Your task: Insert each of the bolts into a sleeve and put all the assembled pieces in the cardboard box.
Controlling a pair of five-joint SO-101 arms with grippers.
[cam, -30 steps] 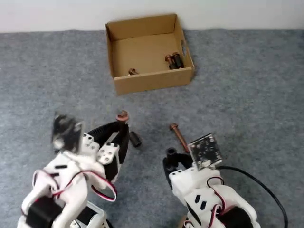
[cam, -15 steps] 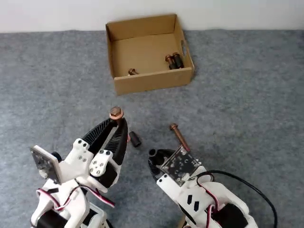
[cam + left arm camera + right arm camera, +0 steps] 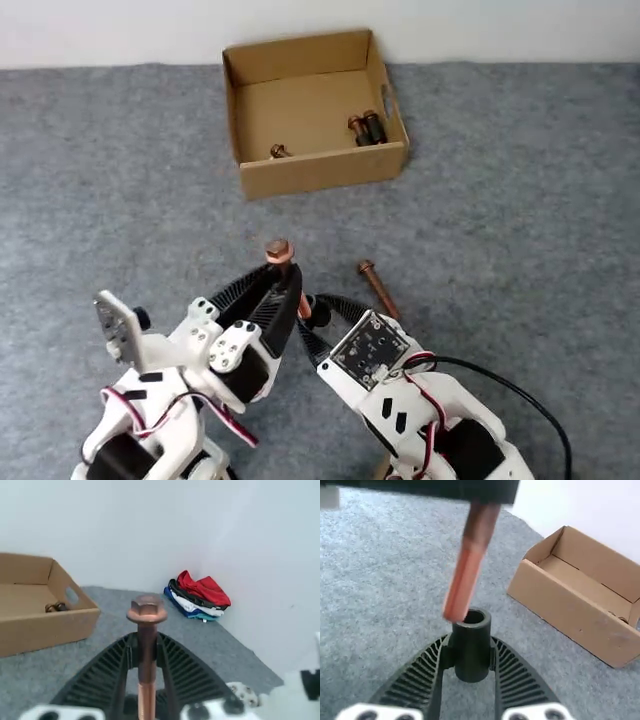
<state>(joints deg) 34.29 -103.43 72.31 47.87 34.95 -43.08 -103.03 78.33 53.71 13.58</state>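
**Bolt meets sleeve above the desk**

The step in hand is the mating of one pair. The left tool (image 3: 284,274) is closed tight on the shank of a copper-coloured metal bolt with a flanged hexagonal head (image 3: 146,612). It holds the bolt close to upright, head up, above the grey carpeted desk (image 3: 520,210). The right tool (image 3: 470,650) is clamped around a short black cylindrical sleeve (image 3: 471,645), whose open bore faces up. In the right wrist view the bolt's lower end leans in at a tilt and touches the sleeve's rim on one side. The tip has not entered the bore.

As I judge it, the next move calls for bringing shank and bore onto one line, then sliding them together until the flange seats. One tool must then let go so the other can carry the piece to the open brown cardboard box (image 3: 320,172), well apart at the far side of the desk. Pushing off-axis would likely jam the tip on the rim.

A second copper bolt (image 3: 378,287) lies flat on the desk just beside the right tool, not yet paired. Assembled pieces (image 3: 366,127) rest in the box's corner by the handle cut-out.

The bolt looks smooth, hard and slightly glossy. The sleeve is a matt, thick-walled tube. The ribbed black fingers (image 3: 427,672) taper to narrow tips. The desk covering is coarse and felt-like, and the box is thin corrugated card.
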